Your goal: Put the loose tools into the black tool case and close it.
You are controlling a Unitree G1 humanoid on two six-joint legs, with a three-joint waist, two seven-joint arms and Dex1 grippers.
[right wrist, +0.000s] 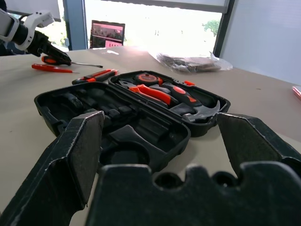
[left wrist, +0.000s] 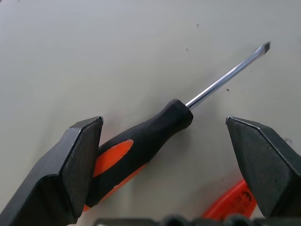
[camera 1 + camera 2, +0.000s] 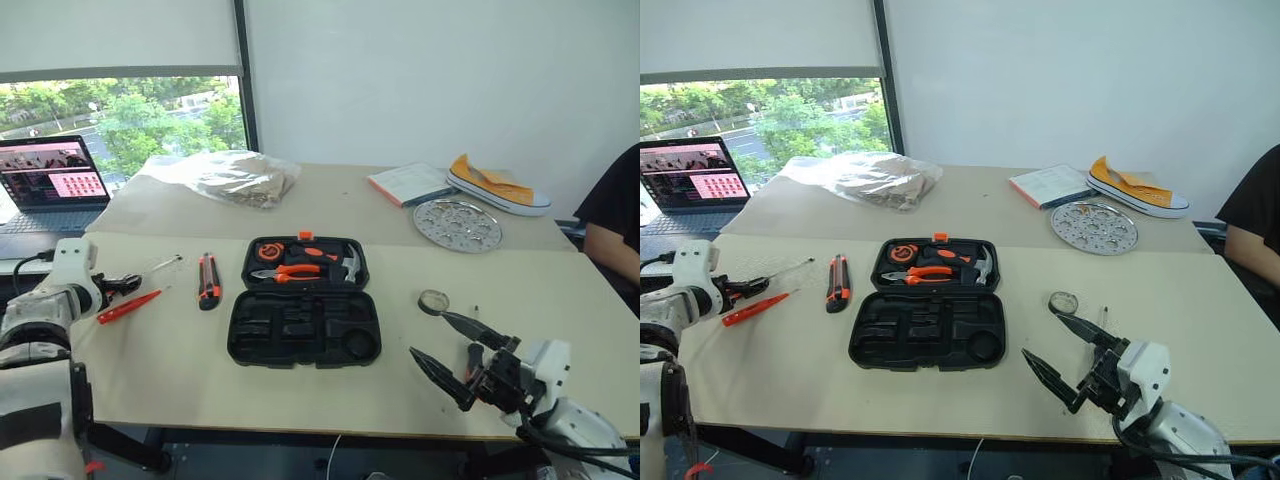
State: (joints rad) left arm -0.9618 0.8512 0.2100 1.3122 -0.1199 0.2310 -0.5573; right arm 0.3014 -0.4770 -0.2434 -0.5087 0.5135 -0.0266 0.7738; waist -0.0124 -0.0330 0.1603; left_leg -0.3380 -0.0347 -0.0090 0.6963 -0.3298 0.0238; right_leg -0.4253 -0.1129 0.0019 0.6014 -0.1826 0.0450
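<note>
Screwdrivers: the black-orange screwdriver (image 2: 141,146) lies on the table (image 3: 150,370) beside the all-orange screwdriver (image 3: 128,306), left of the utility knife (image 3: 208,280) and the open black tool case (image 3: 300,330), whose near half offers empty slots. Left gripper (image 2: 164,165), released, straddles the black-orange handle, evidently lined up to grasp; right gripper (image 3: 460,355) waits released near the tape roll (image 3: 433,301).

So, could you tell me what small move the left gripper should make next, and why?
Probably close on the screwdriver. The left gripper stands open with the black-orange screwdriver lying on the table between its fingers, one finger already at the handle. The case lies open, ready to receive it.
</note>
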